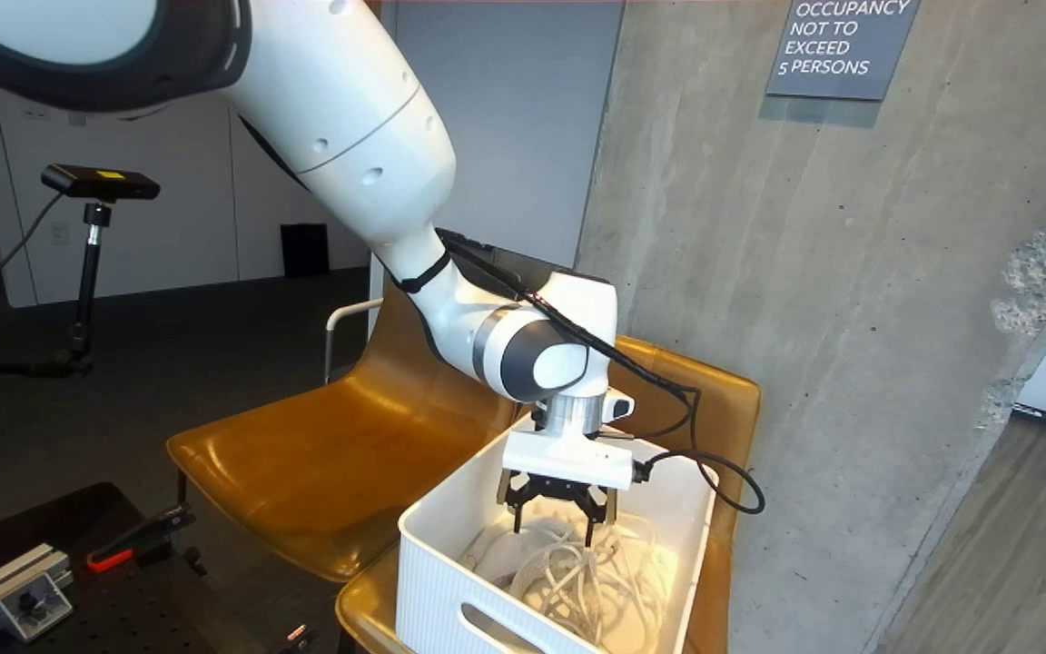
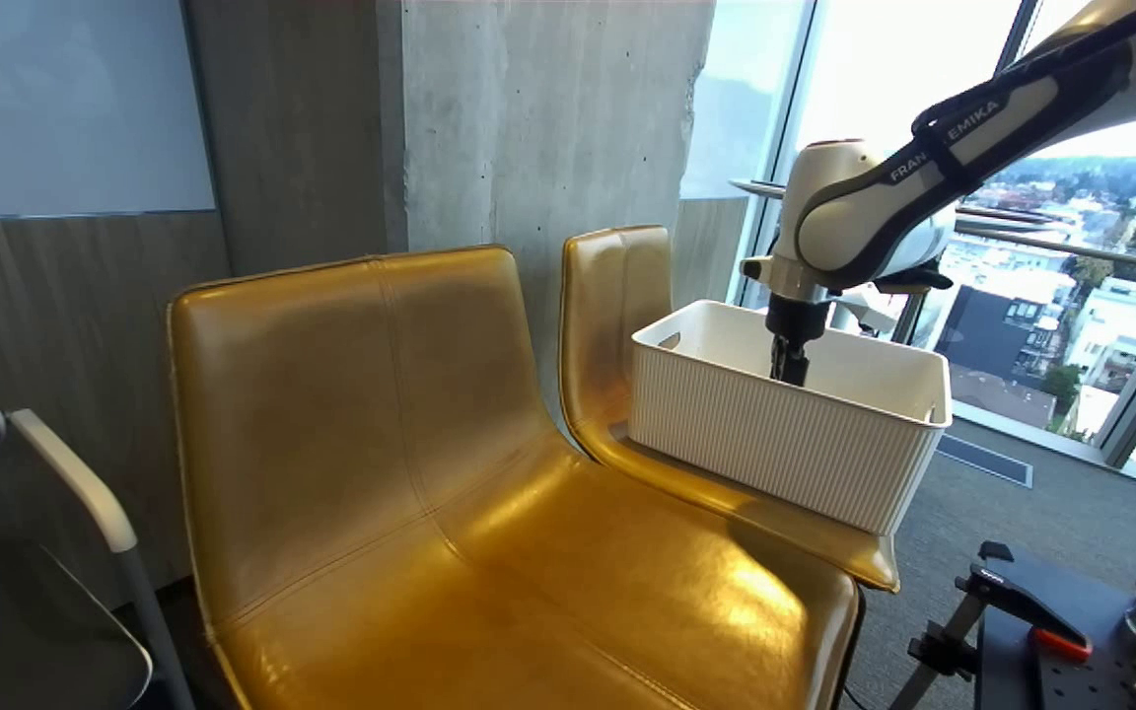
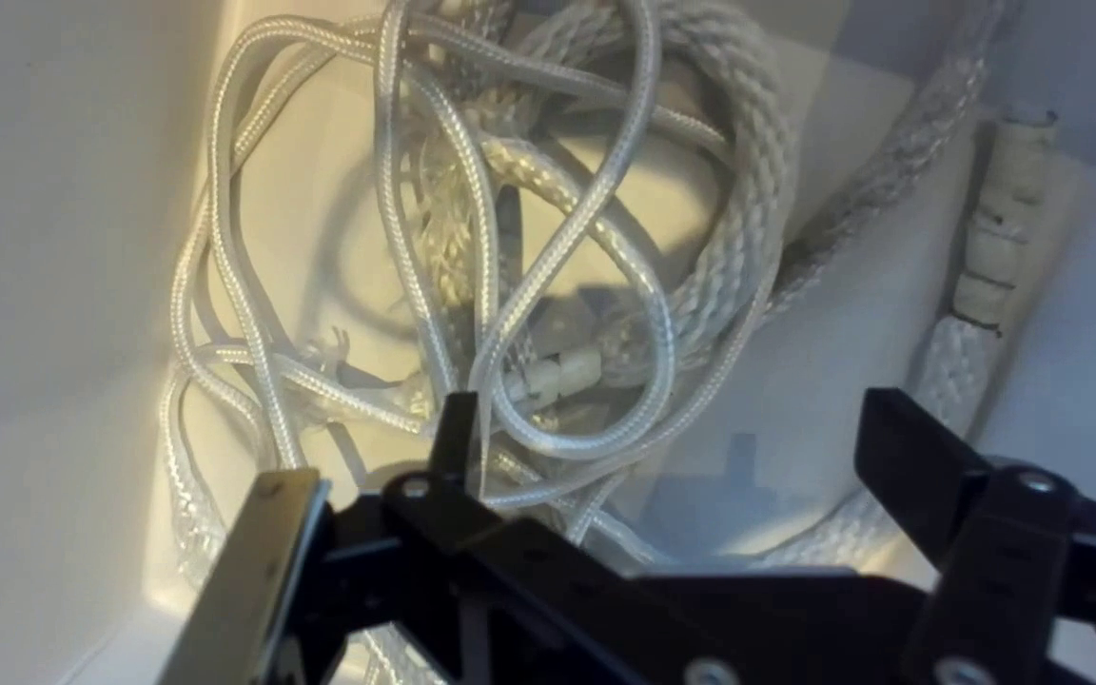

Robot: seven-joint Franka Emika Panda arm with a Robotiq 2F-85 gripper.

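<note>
Gripper (image 3: 670,404) spread wide, nothing btwn its fingers, pointing down inside the white bin (image 2: 775,434) on the chair (image 2: 617,296). In wrist view the thin white cord (image 3: 486,247) lies far + left of the gap: loose tangle on bin floor, no single long axis, bigger loops approx near–far. Left finger (image 3: 454,438) stands over its near part; contact, can't tell. Thick braided rope (image 3: 743,181) coils w/ it, far side; taped rope (image 3: 995,238) runs approx near–far past the right finger (image 3: 919,466). In an exterior view, cord (image 1: 591,586) = near + right of gripper.
</note>
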